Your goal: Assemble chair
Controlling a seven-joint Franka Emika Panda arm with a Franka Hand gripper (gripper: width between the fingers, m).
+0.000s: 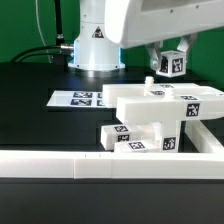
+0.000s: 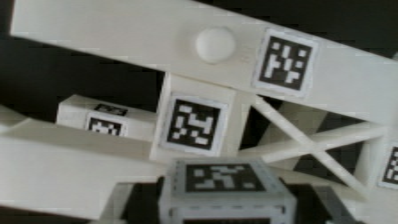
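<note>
My gripper (image 1: 170,60) hangs at the exterior view's upper right, shut on a small white tagged cube (image 1: 171,67). In the wrist view that cube (image 2: 217,183) sits between my dark fingers (image 2: 143,203), tag facing the camera. Below it lies the partly joined chair (image 1: 165,108): a white slotted panel with tagged blocks (image 1: 130,138) in front of it. The wrist view shows the chair's tagged panel (image 2: 196,122), a round nub (image 2: 217,42) on a crossbar, and a separate tagged block (image 2: 102,117). The cube hangs above the chair, clear of it.
The marker board (image 1: 85,98) lies flat on the black table at the exterior view's left. A long white border rail (image 1: 100,163) runs along the front edge. The arm's base (image 1: 95,45) stands behind, with cables to its left.
</note>
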